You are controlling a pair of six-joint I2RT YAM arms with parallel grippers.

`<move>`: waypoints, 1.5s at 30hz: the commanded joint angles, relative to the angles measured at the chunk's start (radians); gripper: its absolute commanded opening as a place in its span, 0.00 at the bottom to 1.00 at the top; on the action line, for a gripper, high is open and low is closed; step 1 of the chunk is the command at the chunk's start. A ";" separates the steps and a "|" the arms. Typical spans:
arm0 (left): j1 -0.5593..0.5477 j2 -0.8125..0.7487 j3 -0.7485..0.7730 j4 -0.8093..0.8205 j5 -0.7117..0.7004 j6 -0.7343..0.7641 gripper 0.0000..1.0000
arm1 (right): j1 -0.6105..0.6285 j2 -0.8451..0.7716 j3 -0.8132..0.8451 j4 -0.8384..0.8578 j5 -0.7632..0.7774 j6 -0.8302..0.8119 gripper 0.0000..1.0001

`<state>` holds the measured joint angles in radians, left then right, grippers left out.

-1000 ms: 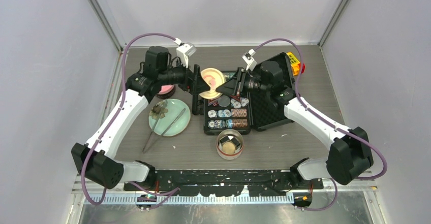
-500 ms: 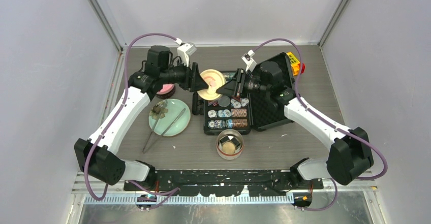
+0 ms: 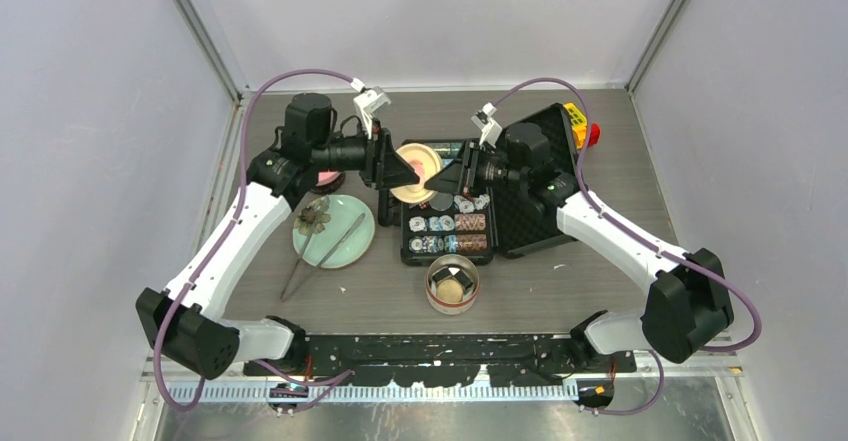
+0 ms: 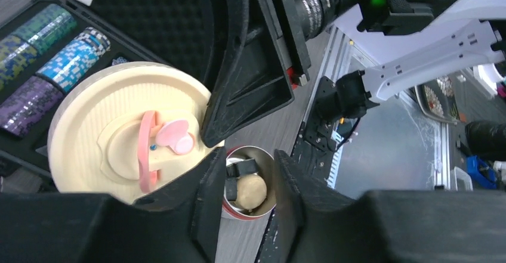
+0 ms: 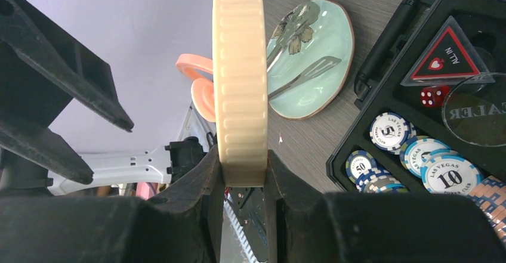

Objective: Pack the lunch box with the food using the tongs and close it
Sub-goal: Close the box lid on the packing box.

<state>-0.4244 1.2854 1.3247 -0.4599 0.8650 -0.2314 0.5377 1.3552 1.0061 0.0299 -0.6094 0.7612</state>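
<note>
My right gripper [image 5: 241, 167] is shut on the rim of the cream lid [image 5: 240, 72], holding it on edge above the poker chip case. The lid's face with its pink handle [image 4: 161, 144] is turned towards my left gripper [image 4: 247, 167]. That gripper's jaws stand apart just off the lid's edge, and nothing lies between them. Through their gap I see the steel tub [image 4: 238, 206] on the table, holding a tan disc [image 4: 250, 191] and a dark block. The same tub [image 3: 452, 283] stands open near the front. The tongs [image 3: 325, 243] lie across the mint-green plate [image 3: 350, 246].
The black case of poker chips [image 3: 447, 226] lies open in the middle, its lid [image 3: 530, 201] folded out to the right. A pink lid [image 3: 325, 176] shows partly behind my left arm. A yellow and red box [image 3: 580, 121] sits at the back right.
My left gripper has moved right, up to the cream lid, and its jaws have narrowed. The right gripper still holds the lid, shifted slightly.
</note>
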 commanded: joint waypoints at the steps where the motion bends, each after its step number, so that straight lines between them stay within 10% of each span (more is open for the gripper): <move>1: 0.004 -0.033 0.018 -0.007 -0.146 0.045 0.43 | 0.004 0.002 0.043 0.055 0.006 -0.006 0.00; 5: 0.004 -0.028 0.038 -0.068 -0.332 0.136 0.45 | 0.003 0.008 0.039 0.080 -0.002 0.018 0.00; 30: -0.072 0.023 0.015 -0.086 -0.382 0.216 0.29 | 0.001 0.009 0.019 0.137 -0.030 0.078 0.01; 37: -0.074 0.029 0.021 -0.102 -0.457 0.227 0.09 | 0.001 0.013 0.027 0.116 -0.028 0.070 0.01; 45: -0.074 0.011 0.024 -0.198 -0.379 0.288 0.00 | -0.065 -0.062 0.043 -0.038 -0.043 -0.084 0.60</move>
<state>-0.4965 1.3132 1.3251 -0.6060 0.4503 0.0105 0.5053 1.3708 1.0061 0.0540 -0.6384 0.8013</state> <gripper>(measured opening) 0.042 0.520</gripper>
